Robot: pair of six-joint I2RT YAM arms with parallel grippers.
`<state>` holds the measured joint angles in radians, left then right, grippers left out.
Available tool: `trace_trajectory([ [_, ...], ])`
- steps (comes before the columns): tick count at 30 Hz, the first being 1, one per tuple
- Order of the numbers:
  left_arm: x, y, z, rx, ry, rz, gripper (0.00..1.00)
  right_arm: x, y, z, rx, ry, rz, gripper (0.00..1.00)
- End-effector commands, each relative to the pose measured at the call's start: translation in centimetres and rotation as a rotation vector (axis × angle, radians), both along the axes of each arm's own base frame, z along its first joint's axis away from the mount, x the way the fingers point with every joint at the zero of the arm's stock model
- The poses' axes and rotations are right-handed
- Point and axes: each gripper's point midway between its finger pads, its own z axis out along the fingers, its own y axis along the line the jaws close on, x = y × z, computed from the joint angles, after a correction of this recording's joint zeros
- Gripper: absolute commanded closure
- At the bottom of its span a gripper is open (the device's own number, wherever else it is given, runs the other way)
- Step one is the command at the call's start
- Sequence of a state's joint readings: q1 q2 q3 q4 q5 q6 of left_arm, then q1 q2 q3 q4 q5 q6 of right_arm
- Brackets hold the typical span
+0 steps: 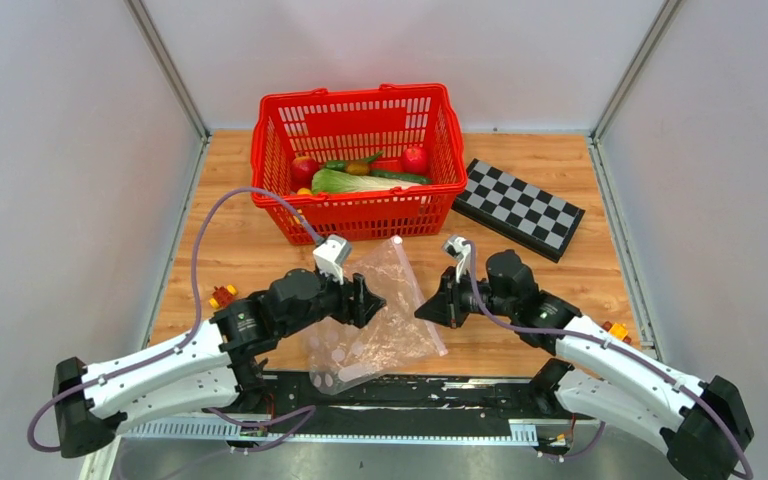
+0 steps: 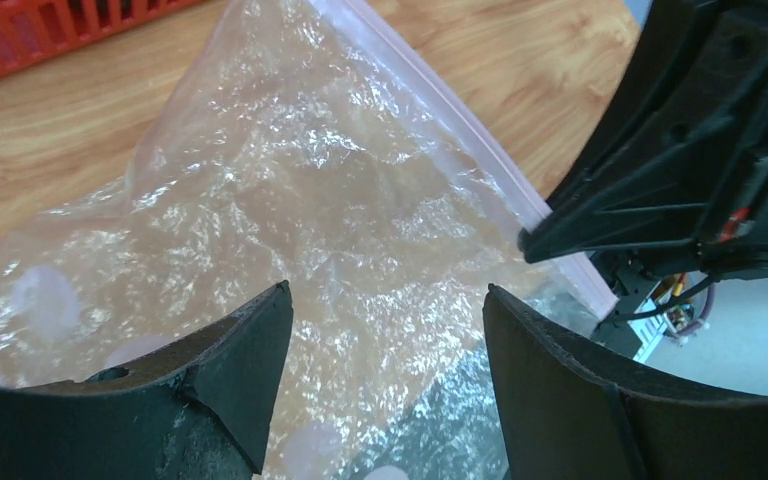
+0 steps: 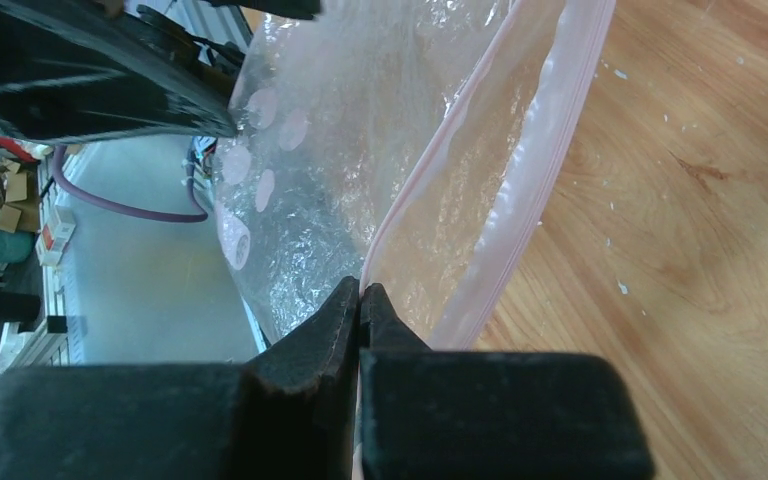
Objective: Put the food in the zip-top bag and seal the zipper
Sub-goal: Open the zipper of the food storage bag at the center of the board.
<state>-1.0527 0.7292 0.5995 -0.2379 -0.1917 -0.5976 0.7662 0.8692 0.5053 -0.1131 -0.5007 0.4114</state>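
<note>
The zip-top bag (image 1: 370,325) hangs crinkled above the wood from my right gripper, its near corner hanging over the table's front edge. My left gripper (image 1: 372,300) hovers over its left side, open (image 2: 387,300), with only plastic beneath the fingers (image 2: 245,365). My right gripper (image 1: 426,312) is shut (image 3: 361,288) on one lip of the bag's mouth, lifting it off the other lip. The pale pink zipper (image 3: 532,185) runs along that mouth. The food sits in the red basket (image 1: 360,215): lettuce (image 1: 348,183), two apples (image 1: 303,168) (image 1: 415,158), cucumber (image 1: 400,177).
A folded checkerboard (image 1: 520,207) lies right of the basket. Small toy blocks (image 1: 223,295) sit at the left table edge, and an orange piece (image 1: 616,330) at the right edge. White walls enclose the table on three sides.
</note>
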Motion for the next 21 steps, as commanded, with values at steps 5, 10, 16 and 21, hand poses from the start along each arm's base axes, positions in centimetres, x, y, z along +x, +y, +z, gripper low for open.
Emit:
trace_trajectory([
  [5,0.6,-3.4,2.6,-0.078,-0.007,-0.052,0.25,-1.4,0.9,4.2,0.194,-0.055,0.048,1.0],
  [10,0.2,-3.8,2.2,-0.116,0.03,-0.054,0.27,-2.2,1.2,4.7,0.236,-0.04,0.094,1.0],
  [16,-0.1,-3.9,3.5,-0.171,0.038,-0.057,0.19,-2.6,1.3,4.2,0.226,-0.045,0.109,1.0],
  [21,0.0,-5.3,3.2,-0.192,0.105,-0.056,0.19,-3.1,1.6,3.3,0.158,-0.064,0.121,1.0],
])
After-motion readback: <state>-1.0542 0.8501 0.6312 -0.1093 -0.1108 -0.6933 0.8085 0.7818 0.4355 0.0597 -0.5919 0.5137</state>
